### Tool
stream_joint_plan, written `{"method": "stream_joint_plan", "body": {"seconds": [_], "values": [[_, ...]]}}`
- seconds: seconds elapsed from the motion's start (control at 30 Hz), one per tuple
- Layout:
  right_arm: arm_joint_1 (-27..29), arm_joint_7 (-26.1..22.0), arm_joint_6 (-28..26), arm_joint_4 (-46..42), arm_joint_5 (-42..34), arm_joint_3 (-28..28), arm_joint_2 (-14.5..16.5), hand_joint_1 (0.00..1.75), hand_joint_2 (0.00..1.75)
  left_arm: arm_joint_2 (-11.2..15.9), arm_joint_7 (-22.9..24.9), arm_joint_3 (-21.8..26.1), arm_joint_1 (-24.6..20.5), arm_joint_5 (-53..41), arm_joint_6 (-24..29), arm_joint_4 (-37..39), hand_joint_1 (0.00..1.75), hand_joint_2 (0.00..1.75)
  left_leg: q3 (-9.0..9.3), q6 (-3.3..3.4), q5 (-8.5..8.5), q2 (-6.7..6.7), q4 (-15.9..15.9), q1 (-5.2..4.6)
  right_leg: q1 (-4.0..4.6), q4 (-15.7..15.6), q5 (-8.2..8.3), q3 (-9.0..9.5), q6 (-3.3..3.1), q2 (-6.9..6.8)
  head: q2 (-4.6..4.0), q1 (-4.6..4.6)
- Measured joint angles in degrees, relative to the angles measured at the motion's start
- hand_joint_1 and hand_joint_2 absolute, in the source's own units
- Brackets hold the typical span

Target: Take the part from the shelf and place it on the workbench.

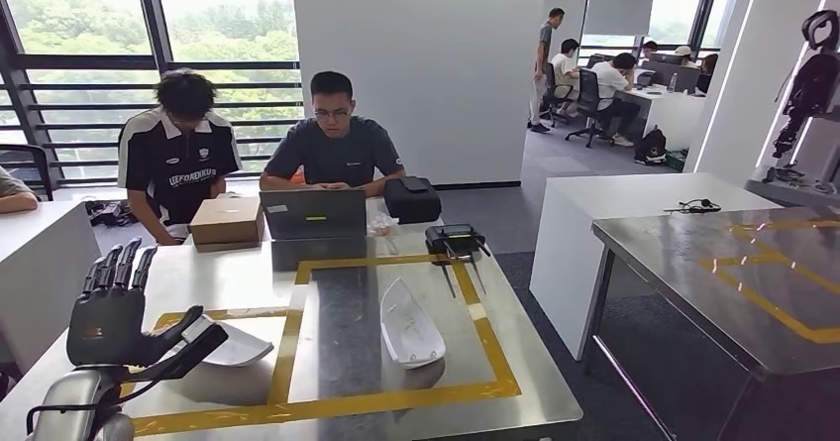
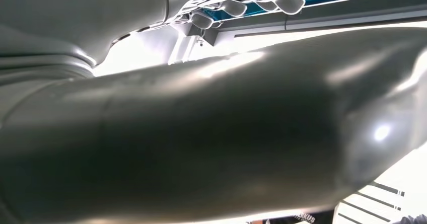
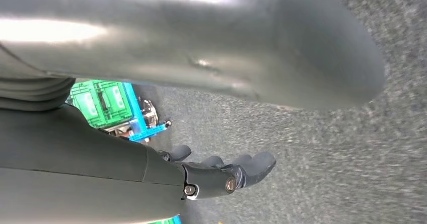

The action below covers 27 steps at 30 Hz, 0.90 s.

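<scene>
Lower left of the head view: the left hand is raised over the steel desk, dark fingers straight up and spread, thumb reaching right onto a white part that lies inside the left yellow-taped box. Whether that thumb truly pinches it, I cannot tell. A second white part lies flat in the taped square at centre, well apart from the hand. At the far end of the desk top sit a cardboard box and a laptop, with two people at the far edge. In the right wrist view the right hand hangs above grey carpet, fingers loosely extended, holding nothing.
</scene>
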Motion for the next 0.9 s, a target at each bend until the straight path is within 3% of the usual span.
{"method": "stream_joint_plan", "body": {"seconds": [0.03, 0.07, 0.1, 0.17, 0.23, 0.3, 0.37, 0.4, 0.47, 0.53, 0.57, 0.6, 0.63, 0.67, 0.73, 0.77, 0.8, 0.87, 0.9], "values": [[-0.01, 0.02, 0.0, 0.0, 0.01, 0.0, 0.0, 0.0, 0.0, -0.03, -0.09, -0.05, -0.01, 0.01, -0.02, -0.01, 0.0, 0.0, -0.66, 0.14, 0.5, 0.04, 0.03, -0.15, 0.15, 3.68, -1.89, -0.89, -0.06, 0.0, 0.0, 0.01], [-0.01, 0.04, 0.0, 0.0, 0.0, 0.0, 0.0, 0.0, 0.0, -0.07, -0.15, -0.16, -0.01, 0.01, -0.05, -0.01, 0.0, 0.0, -1.35, 0.24, 1.03, 0.06, 0.08, -0.35, 0.33, 6.05, -2.63, -1.07, -0.26, 0.0, 0.0, 0.01], [-0.01, 0.06, 0.0, 0.0, -0.01, 0.0, 0.0, 0.0, 0.0, -0.12, -0.19, -0.26, -0.02, 0.0, -0.08, -0.02, 0.0, 0.0, -1.99, 0.32, 1.52, 0.05, 0.12, -0.57, 0.54, 6.39, -2.19, -0.27, -0.59, 0.01, 0.0, 0.02], [-0.1, 0.1, -0.02, -0.01, -0.02, 0.0, -0.02, 0.0, 0.0, -0.24, -0.21, -0.43, -0.08, -0.01, -0.14, -0.16, 0.0, 0.0, -3.08, 0.37, 2.48, 0.0, 0.17, -0.98, 1.22, 0.7, 0.42, 4.56, -1.82, 0.07, 0.0, 0.03], [-0.29, 0.03, -0.04, -0.01, -0.01, 0.0, -0.07, 0.0, 0.0, -0.33, -0.21, -0.5, -0.26, -0.01, -0.19, -0.44, 0.0, 0.0, -3.69, 0.12, 3.36, 0.01, 0.07, -1.19, 1.9, -7.17, 1.23, 9.78, -3.16, 0.08, 0.0, 0.03], [-0.37, -0.23, -0.05, -0.01, 0.05, -0.01, -0.13, 0.0, 0.0, -0.46, -0.22, -0.62, -0.44, -0.02, -0.25, -0.65, 0.0, 0.0, -3.81, -0.47, 4.28, 0.12, -0.28, -1.04, 2.3, -10.42, 1.08, 11.4, -3.69, 0.08, 0.0, 0.03], [-0.33, -0.43, -0.06, -0.01, 0.15, -0.02, -0.15, 0.0, 0.0, -0.49, -0.23, -0.77, -0.5, 0.01, -0.36, -0.84, 0.0, 0.0, -3.88, -1.17, 5.0, 0.12, -0.69, -0.92, 2.21, -11.13, 2.33, 11.03, -3.86, 0.0, 0.0, 0.02], [-0.34, -0.42, -0.05, -0.01, 0.19, -0.02, -0.15, 0.0, 0.0, -0.44, -0.25, -0.82, -0.54, 0.03, -0.44, -0.93, 0.0, 0.0, -4.2, -1.55, 4.31, 0.04, -0.33, -0.92, 2.03, -11.53, 3.09, 10.75, -4.06, -0.11, 0.0, 0.01], [-0.35, -0.42, -0.02, 0.0, 0.24, -0.02, -0.08, 0.0, 0.0, -0.34, -0.35, -0.91, -0.7, 0.15, -0.59, -1.03, 0.0, 0.0, -5.6, -2.36, -0.11, -0.09, 3.75, -0.74, 1.59, -12.11, 4.62, 9.76, -4.36, -0.37, 0.0, -0.02], [-0.36, -0.42, -0.03, 0.0, 0.28, -0.02, -0.05, 0.0, 0.0, -0.31, -0.42, -1.04, -0.77, 0.34, -0.67, -1.07, 0.0, 0.0, -7.34, -3.2, -5.19, -0.1, 11.29, -0.36, 1.43, -12.0, 5.91, 8.09, -4.49, -0.48, 0.0, -0.03], [-0.36, -0.42, -0.05, 0.0, 0.31, -0.02, -0.04, 0.0, 0.0, -0.31, -0.43, -1.11, -0.76, 0.48, -0.67, -1.09, 0.0, 0.0, -7.68, -3.52, -6.13, -0.09, 14.33, -0.15, 1.37, -11.84, 6.54, 7.16, -4.42, -0.54, 0.0, -0.03], [-0.36, -0.41, -0.07, 0.0, 0.35, -0.02, -0.04, 0.0, 0.0, -0.31, -0.44, -1.19, -0.75, 0.58, -0.67, -1.1, 0.0, 0.0, -7.23, -3.78, -5.71, -0.09, 15.72, 0.04, 1.29, -11.64, 7.13, 6.2, -4.31, -0.59, 0.0, -0.03], [-0.36, -0.41, -0.09, 0.0, 0.38, -0.02, -0.04, 0.0, 0.0, -0.31, -0.44, -1.26, -0.75, 0.67, -0.67, -1.17, 0.0, 0.0, -5.82, -3.97, -4.35, -0.08, 15.16, 0.2, 1.19, -11.39, 7.7, 5.23, -4.13, -0.62, 0.0, -0.03], [-0.37, -0.41, -0.09, 0.0, 0.39, -0.02, -0.03, 0.0, 0.0, -0.31, -0.44, -1.31, -0.78, 0.73, -0.67, -1.31, 0.0, 0.0, -3.41, -4.1, -2.89, -0.06, 12.66, 0.32, 1.08, -11.08, 8.24, 4.31, -3.91, -0.63, 0.0, -0.02], [-0.4, -0.41, -0.1, 0.0, 0.39, -0.03, 0.0, 0.0, 0.0, -0.34, -0.45, -1.38, -0.97, 0.79, -0.67, -1.77, 0.0, 0.0, 2.46, -3.92, -3.04, -0.08, 4.86, 0.3, 0.98, -10.46, 9.2, 2.85, -3.27, -0.62, 0.0, -0.01], [-0.41, -0.42, -0.1, 0.0, 0.39, -0.03, 0.02, 0.0, 0.0, -0.36, -0.46, -1.39, -1.1, 0.8, -0.67, -1.99, 0.0, 0.0, 4.35, -3.53, -3.8, -0.13, 1.84, 0.17, 0.98, -10.3, 9.7, 2.52, -2.91, -0.61, 0.0, 0.01], [-0.41, -0.42, -0.12, 0.0, 0.4, -0.03, 0.03, 0.0, 0.0, -0.37, -0.46, -1.41, -1.24, 0.81, -0.67, -2.15, 0.0, 0.0, 5.2, -3.01, -4.58, -0.2, 0.11, -0.02, 0.99, -10.36, 10.22, 2.35, -2.54, -0.59, 0.0, 0.02], [-0.33, -0.43, -0.14, 0.0, 0.45, -0.03, 0.04, 0.0, 0.0, -0.36, -0.47, -1.45, -1.36, 0.91, -0.67, -2.23, 0.0, 0.0, 4.64, -1.74, -3.84, -0.23, -0.49, -0.19, 0.89, -10.81, 11.26, 2.15, -1.74, -0.5, 0.0, 0.05], [-0.25, -0.43, -0.15, 0.0, 0.52, -0.03, 0.08, 0.0, 0.0, -0.38, -0.47, -1.48, -1.39, 0.98, -0.69, -2.23, 0.0, 0.0, 4.22, -1.15, -3.23, -0.15, -0.61, -0.15, 0.79, -10.59, 10.78, 1.75, -1.37, -0.41, 0.0, 0.07]]}}
